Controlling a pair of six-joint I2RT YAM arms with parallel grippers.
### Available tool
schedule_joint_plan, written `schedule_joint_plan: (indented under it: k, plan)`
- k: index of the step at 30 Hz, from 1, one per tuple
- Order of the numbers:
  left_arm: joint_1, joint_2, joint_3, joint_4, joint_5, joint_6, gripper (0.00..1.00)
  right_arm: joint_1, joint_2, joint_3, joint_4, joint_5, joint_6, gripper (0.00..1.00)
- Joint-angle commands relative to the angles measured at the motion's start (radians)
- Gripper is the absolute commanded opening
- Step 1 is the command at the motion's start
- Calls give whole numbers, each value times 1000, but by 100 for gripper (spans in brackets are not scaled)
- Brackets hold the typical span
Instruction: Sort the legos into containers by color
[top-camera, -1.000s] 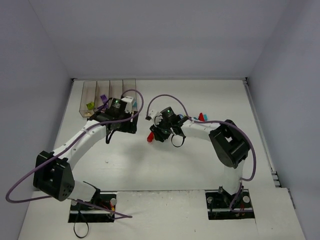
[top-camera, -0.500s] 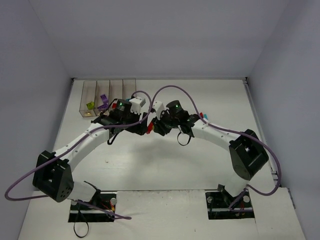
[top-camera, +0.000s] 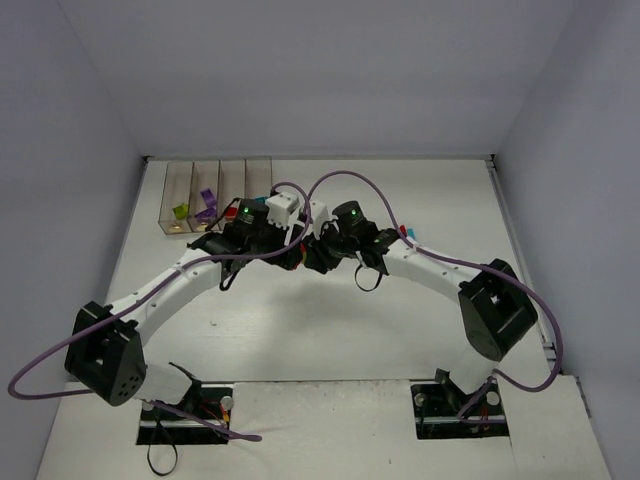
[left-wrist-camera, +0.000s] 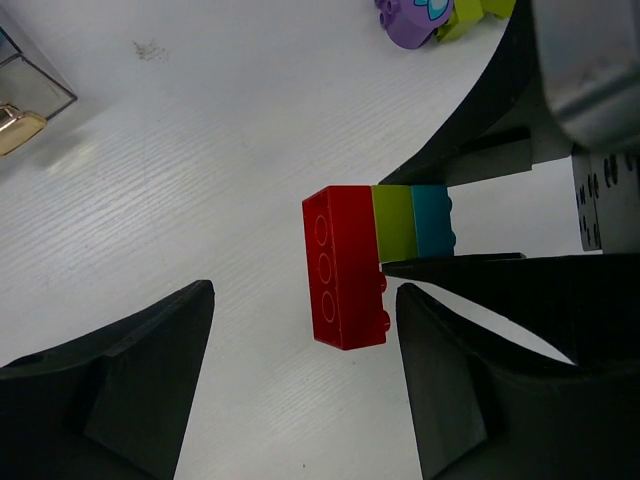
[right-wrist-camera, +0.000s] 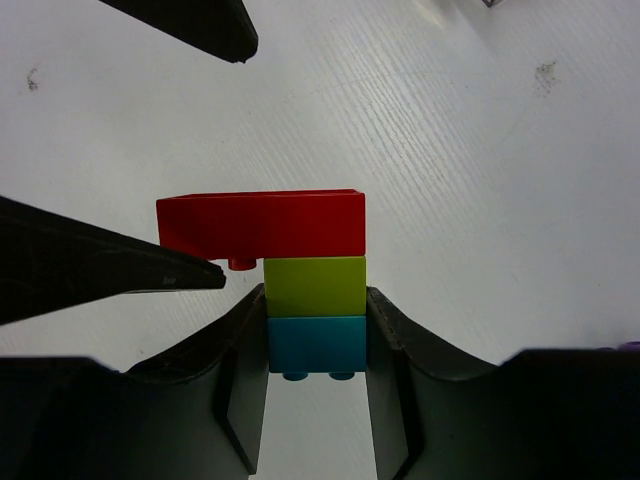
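Right fingers pinch glossy, studded, seemingly interlocked legos.

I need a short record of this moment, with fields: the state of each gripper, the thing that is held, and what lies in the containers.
right gripper: shut on the brick stack, fingers against its lime green and teal bricks
brick stack: red brick, then lime green brick, then teal brick
left gripper: open, one finger on each side of the red brick, no grip
containers: four clear bins in a row; a lime green lego in the leftmost, a purple lego in the next
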Motion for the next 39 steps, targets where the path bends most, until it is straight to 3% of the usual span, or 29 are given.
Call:
schedule_joint_plan:
  k: [1,8,30,39]
  plan:
    - [-20,-7,4,71,-14,36,67,1,-68,45,42,-44,40,0]
    - [-30,8,0,72,-14,59,57,-22,-75,45,39,-69,75,0]
    - [-46,50,-11,109,-5,100,57,-95,-73,65,28,-152,179,0]
    - [-50,45,-2,132,-17,91,63,-106,-62,68,23,-153,182,0]
